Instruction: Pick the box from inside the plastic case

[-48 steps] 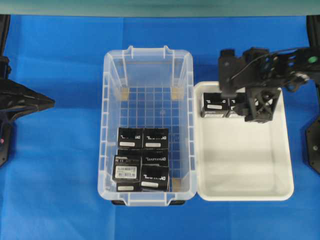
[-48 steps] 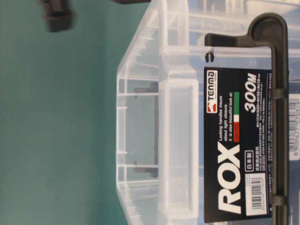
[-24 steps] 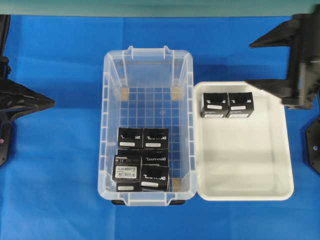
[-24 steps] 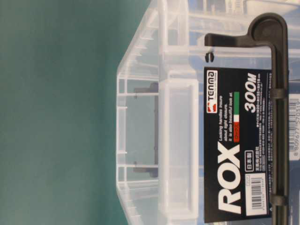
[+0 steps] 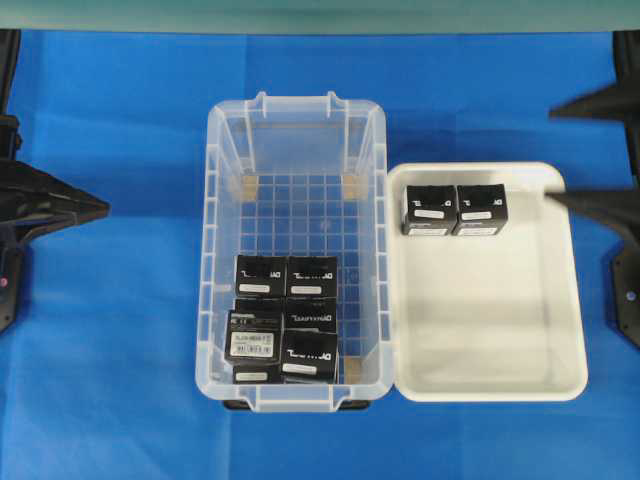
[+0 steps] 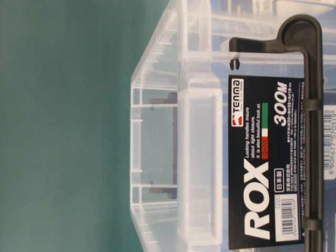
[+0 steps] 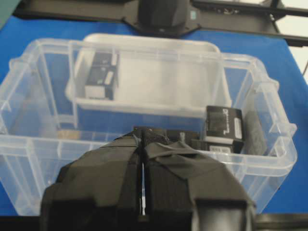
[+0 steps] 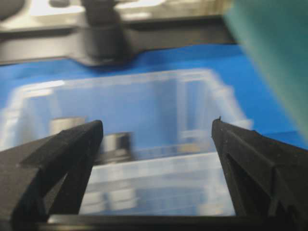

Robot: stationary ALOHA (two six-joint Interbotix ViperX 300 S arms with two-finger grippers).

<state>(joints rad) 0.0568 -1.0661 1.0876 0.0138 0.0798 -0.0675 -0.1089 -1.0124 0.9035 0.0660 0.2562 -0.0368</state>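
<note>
Left claw (image 5: 100, 205) at far left edge of blue worktop (image 5: 120, 380), fingers pressed together, nothing held, well apart from plastic case (image 5: 222, 130). Plastic case at centre, upright; cluster of black boxes at its near end, one box (image 5: 254, 337) label-up lying on top of others. White tray (image 5: 500, 385) touching case's right side; two boxes (image 5: 454, 210) side by side in its far left corner. Right claw (image 5: 590, 155) at far right edge, spread wide, empty.

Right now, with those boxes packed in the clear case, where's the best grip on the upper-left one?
Probably from straight above: the box touches a neighbour on its right and another on its lower side. Put fingers on its free upper and lower-edge faces only if a gap exists; otherwise left face first.
</note>
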